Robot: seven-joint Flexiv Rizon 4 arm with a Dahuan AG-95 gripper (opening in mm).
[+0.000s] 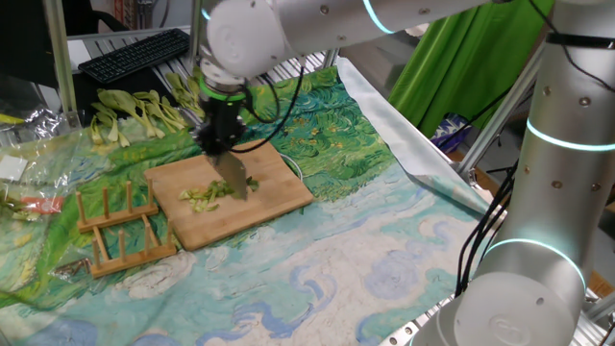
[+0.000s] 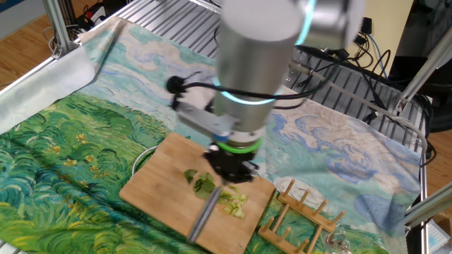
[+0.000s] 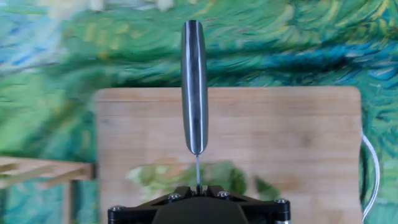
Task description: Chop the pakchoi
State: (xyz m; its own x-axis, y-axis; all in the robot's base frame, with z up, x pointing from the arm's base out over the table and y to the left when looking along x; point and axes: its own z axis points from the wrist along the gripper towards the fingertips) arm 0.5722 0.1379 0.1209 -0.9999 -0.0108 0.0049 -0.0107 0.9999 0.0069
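Observation:
The pakchoi (image 1: 206, 195) lies as a small heap of cut green pieces on a wooden cutting board (image 1: 272, 165). My gripper (image 1: 223, 142) stands right over the heap, shut on a knife (image 1: 233, 179) whose blade hangs in the air above the board and the pieces. From the other side the pakchoi (image 2: 205, 185) spreads under my gripper (image 2: 230, 171), and the knife's grey handle (image 2: 202, 217) sticks out toward the board's near edge. In the hand view the knife (image 3: 194, 87) runs straight ahead of my gripper (image 3: 198, 185), with the blurred pakchoi (image 3: 163, 177) beneath it.
A group of whole pakchoi stalks (image 1: 135, 111) lies behind the board on the painted cloth. A wooden rack (image 1: 120, 226) sits just left of the board, also seen as the rack (image 2: 304, 219). A keyboard (image 1: 135, 53) is at the back. A white cable (image 2: 141, 161) curls by the board.

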